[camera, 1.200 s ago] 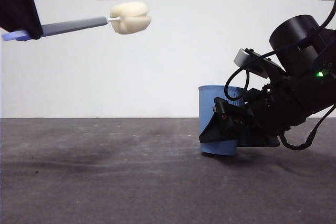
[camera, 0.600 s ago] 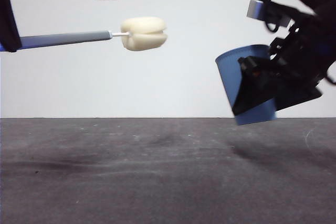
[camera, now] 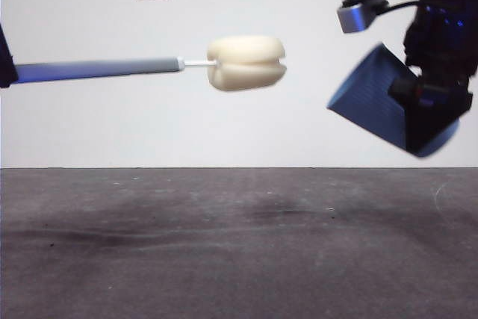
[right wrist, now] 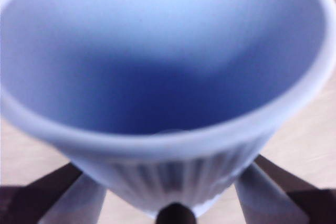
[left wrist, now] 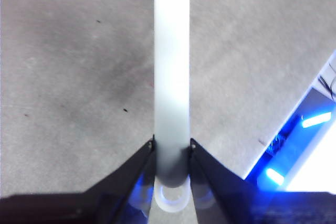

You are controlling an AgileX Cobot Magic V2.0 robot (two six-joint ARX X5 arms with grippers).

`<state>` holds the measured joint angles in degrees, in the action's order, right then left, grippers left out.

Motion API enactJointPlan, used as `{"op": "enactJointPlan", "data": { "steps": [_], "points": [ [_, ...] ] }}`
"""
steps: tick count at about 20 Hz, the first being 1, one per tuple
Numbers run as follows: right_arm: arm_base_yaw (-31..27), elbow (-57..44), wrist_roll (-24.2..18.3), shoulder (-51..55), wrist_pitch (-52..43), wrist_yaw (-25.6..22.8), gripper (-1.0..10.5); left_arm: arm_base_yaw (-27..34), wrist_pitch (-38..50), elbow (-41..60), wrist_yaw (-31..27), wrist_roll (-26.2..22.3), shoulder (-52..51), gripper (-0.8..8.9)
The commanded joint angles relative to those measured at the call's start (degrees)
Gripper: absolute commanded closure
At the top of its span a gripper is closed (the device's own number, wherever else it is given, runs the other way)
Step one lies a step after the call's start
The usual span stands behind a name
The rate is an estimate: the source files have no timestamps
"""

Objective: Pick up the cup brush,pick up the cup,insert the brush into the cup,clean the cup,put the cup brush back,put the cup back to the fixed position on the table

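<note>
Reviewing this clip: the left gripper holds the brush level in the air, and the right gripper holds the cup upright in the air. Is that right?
Not quite. The cup is tilted, not upright: in the front view its mouth is tipped toward the brush. The rest stands: the left gripper holds the brush level, and the right gripper holds the cup in the air.

Cup brush (camera: pixel 149 66): grey handle, thin white neck, cream-yellow sponge head; in the left wrist view the handle reads pale whitish, between black jaws tinted blue. Cup (camera: pixel 373 98): blue throughout, fine vertical ribbing on its outer wall, plain smooth blue interior. Table (camera: pixel 224 244): dark grey, matte, with faint paler streaks and scuffs.
</note>
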<state>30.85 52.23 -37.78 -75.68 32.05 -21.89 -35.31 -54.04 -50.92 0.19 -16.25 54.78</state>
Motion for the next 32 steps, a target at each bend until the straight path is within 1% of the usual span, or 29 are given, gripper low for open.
{"op": "enactJointPlan", "data": {
  "steps": [1, 3, 4, 5, 6, 9, 12, 16, 17, 19, 22, 27, 29, 32],
  "points": [
    [1.5, 1.7, -10.3, 0.0, -0.2, -3.6, 9.6, -1.0, -0.1, 0.2, 0.1, -1.9, 0.8, 8.22],
    [2.8, 1.9, -16.8, 0.0, -0.1, -6.7, 9.6, -1.5, 0.0, 0.2, 0.1, -2.0, 1.4, 8.22],
    [3.4, 1.9, -19.5, -0.1, 0.0, -7.8, 9.6, -1.7, 0.0, 0.2, 0.1, -2.0, 1.5, 8.22],
    [4.1, 1.9, -21.2, -0.1, -0.1, -8.7, 9.6, -2.0, 0.0, 0.2, 0.1, -2.0, 1.7, 8.22],
    [4.6, 1.9, -22.1, -0.1, -0.1, -8.7, 9.6, -2.3, 0.0, 0.2, 0.1, -2.0, 1.9, 8.22],
    [6.3, 1.9, -22.8, -0.1, -0.3, -8.7, 9.6, -3.3, 0.0, 0.2, 0.1, -2.0, 3.4, 8.22],
    [7.8, 1.9, -25.0, -0.1, -0.3, -9.0, 9.6, -5.2, 1.0, 0.2, 0.1, -2.0, 5.5, 8.22],
    [9.6, 1.9, -29.0, -0.2, 0.0, -11.7, 9.6, -7.6, 2.9, -0.6, 0.1, -0.3, 8.4, 8.22],
    [10.1, 1.9, -30.2, -0.2, 0.2, -11.8, 9.6, -8.1, 3.0, -1.1, 0.1, -0.2, 9.0, 8.22],
    [10.8, 1.9, -32.0, -0.5, 0.2, -13.6, 9.6, -9.3, 3.0, -2.3, 0.1, -0.1, 10.0, 8.22],
    [10.9, 1.9, -33.8, -1.3, 1.1, -15.7, 9.6, -10.6, 2.7, -4.3, 0.0, 1.3, 10.6, 8.22],
    [11.6, 1.9, -34.1, -1.3, 1.3, -15.6, 9.6, -11.3, 3.9, -4.8, 0.3, 1.3, 11.4, 8.22],
    [12.7, 1.9, -34.1, -1.3, 1.3, -15.5, 9.6, -11.6, 6.4, -4.8, 0.5, 1.3, 12.9, 8.22],
    [14.5, 1.9, -33.5, -1.6, 1.3, -14.4, 9.6, -12.2, 11.4, -4.8, 3.3, 2.3, 16.2, 8.22]
  ]
}}
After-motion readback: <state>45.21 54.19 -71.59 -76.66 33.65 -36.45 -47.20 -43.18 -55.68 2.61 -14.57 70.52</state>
